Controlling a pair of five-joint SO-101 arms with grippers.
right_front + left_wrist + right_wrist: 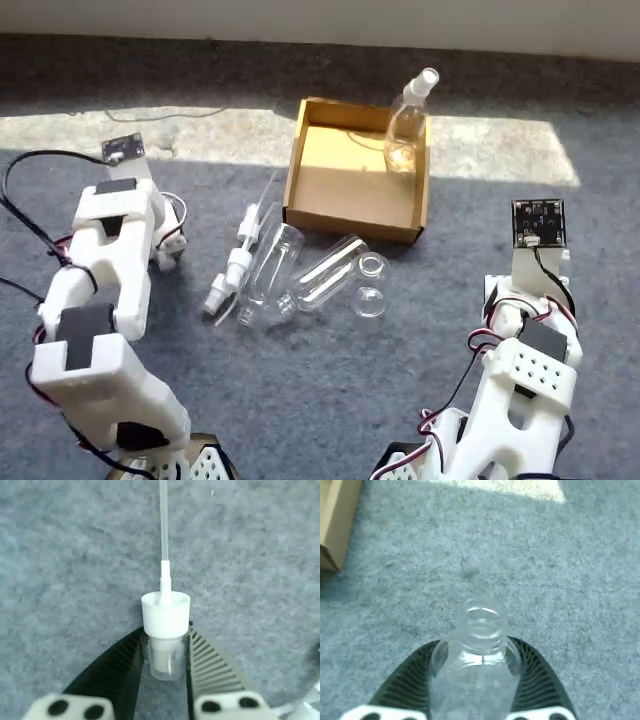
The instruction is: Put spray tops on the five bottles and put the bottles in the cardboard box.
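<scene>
Left gripper (pixel 165 647): fingers clamped on the body of a white spray top (pixel 165 611), its tube pointing out over the grey carpet (pixel 60 555).
Right gripper (pixel 476 652): fingers closed around a clear bottle (pixel 480 625) with an open mouth.
Cardboard box (pixel 350 218) sits far centre, with a capped bottle (pixel 405 130) upright in its far right corner.
Loose bottles (pixel 272 262) and loose spray tops (pixel 238 262) lie just near-left of the box.

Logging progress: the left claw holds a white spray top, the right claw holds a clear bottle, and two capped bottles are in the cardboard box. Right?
Not quite: the high view shows one capped clear plastic bottle in the brown cardboard box, not two. The rest is right.
</scene>
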